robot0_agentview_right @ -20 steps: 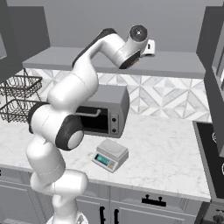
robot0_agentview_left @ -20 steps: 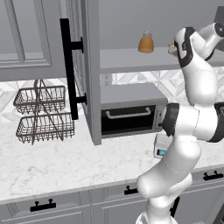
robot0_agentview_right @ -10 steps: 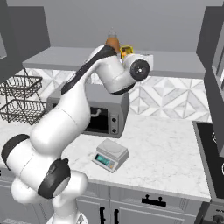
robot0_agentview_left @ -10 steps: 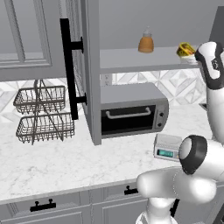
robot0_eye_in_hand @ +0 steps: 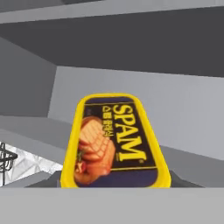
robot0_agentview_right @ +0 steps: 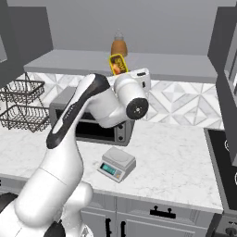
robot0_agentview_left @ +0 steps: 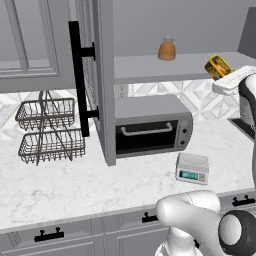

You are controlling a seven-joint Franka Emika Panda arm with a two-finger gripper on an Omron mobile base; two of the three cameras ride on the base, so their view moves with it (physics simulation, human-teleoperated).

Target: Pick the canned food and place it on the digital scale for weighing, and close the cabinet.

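- Canned food [robot0_agentview_left: 218, 66] tilted, long axis slanting up and away from the gripper [robot0_agentview_right: 121, 70]; label faces the hand camera.
- Gripper clamps canned food, above the digital scale [robot0_agentview_right: 116, 164].

Canned food [robot0_agentview_left: 218, 66] lifted off shelf [robot0_agentview_left: 180, 66], now tilted in gripper [robot0_agentview_left: 222, 75], drawn outward.

— On the counter [robot0_agentview_left: 60, 185]?
— Digital scale [robot0_agentview_left: 192, 168] just in front of the toaster oven [robot0_agentview_left: 152, 127]; wire baskets [robot0_agentview_left: 47, 130] well to the left.
— Above?
— Open cabinet [robot0_agentview_left: 102, 75] door swung out between baskets and oven; bottle [robot0_agentview_left: 167, 48] on the shelf [robot0_agentview_right: 139, 65] behind it.
— Canned food [robot0_agentview_right: 118, 64]?
— Up at shelf height, right of the bottle, tilted, above and behind the scale.
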